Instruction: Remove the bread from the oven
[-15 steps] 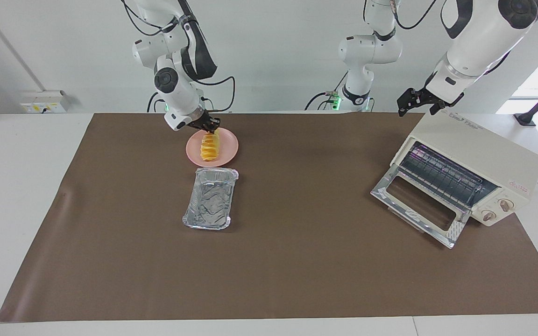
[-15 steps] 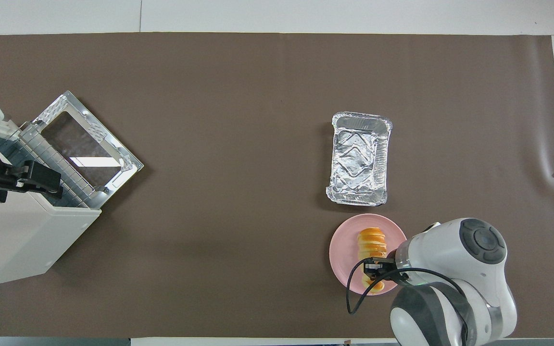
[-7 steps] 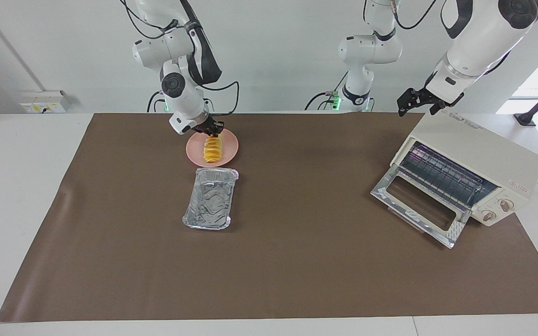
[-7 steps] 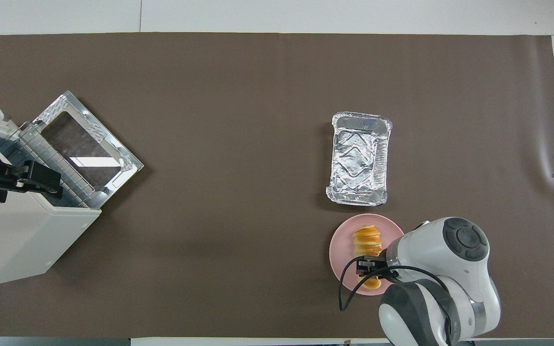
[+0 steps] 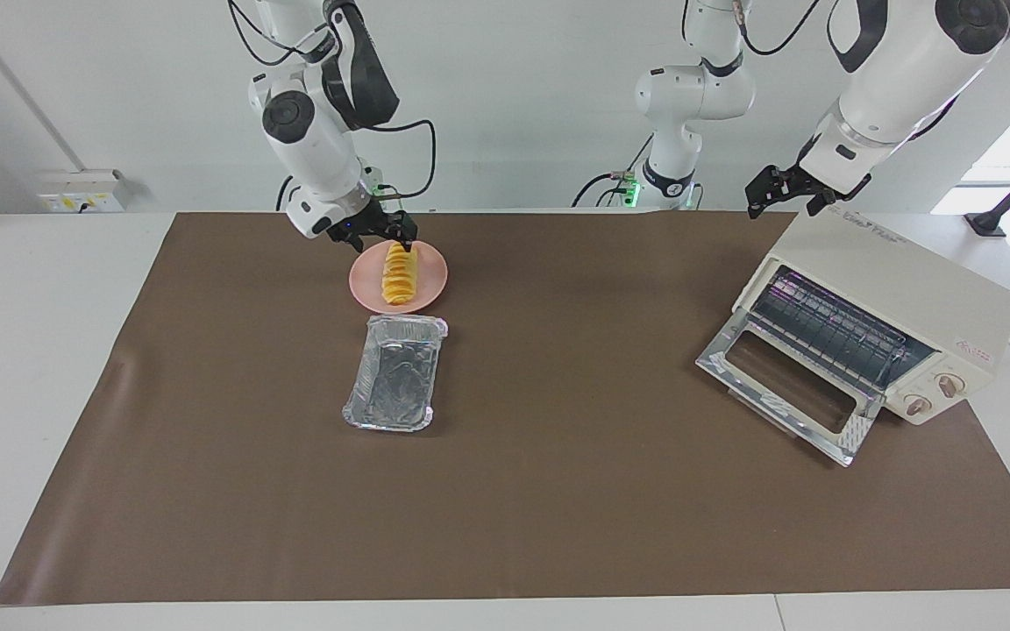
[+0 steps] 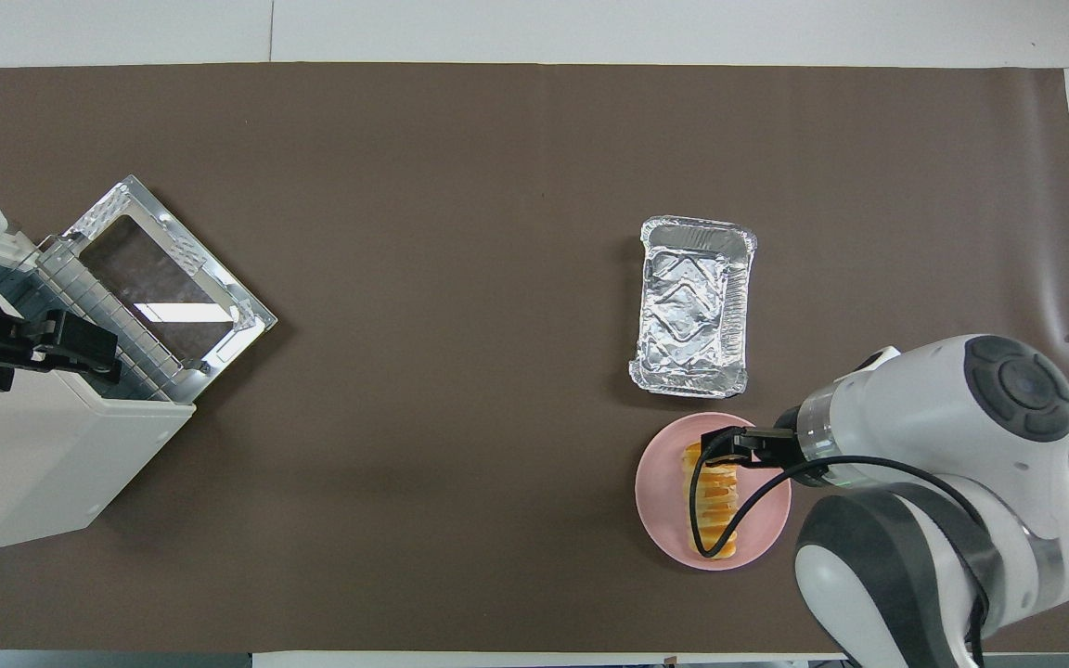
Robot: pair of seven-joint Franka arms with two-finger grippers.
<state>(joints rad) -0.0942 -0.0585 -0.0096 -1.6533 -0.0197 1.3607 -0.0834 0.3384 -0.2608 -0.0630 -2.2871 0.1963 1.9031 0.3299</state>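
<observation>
I read the oven (image 5: 869, 329) first: it sits at the left arm's end of the table, turned at an angle, with its glass door (image 5: 781, 386) dropped flat onto the brown mat (image 5: 558, 491). The wire rack (image 5: 829, 333) inside looks bare from the facing view, so I judge the removal itself is done and the door is down simply because nothing has shut it.

The left gripper (image 5: 777, 194) hangs over the top rear edge of the oven, waiting; its fingers stand open.

Toward the right arm's end lies the foil tray (image 5: 393, 374), empty and crinkled, just beside the pink plate (image 5: 426, 289), which is nearer to the robots than the tray.

The bread (image 5: 397, 273) lies lengthwise on that plate, resting flat. I take the plate to be its drop-off spot.

The right gripper (image 5: 385, 235) is over the end of the bread nearer the robots, well above it, fingers spread and holding nothing. To me that reads as a release, with the loaf lying free on the plate.
</observation>
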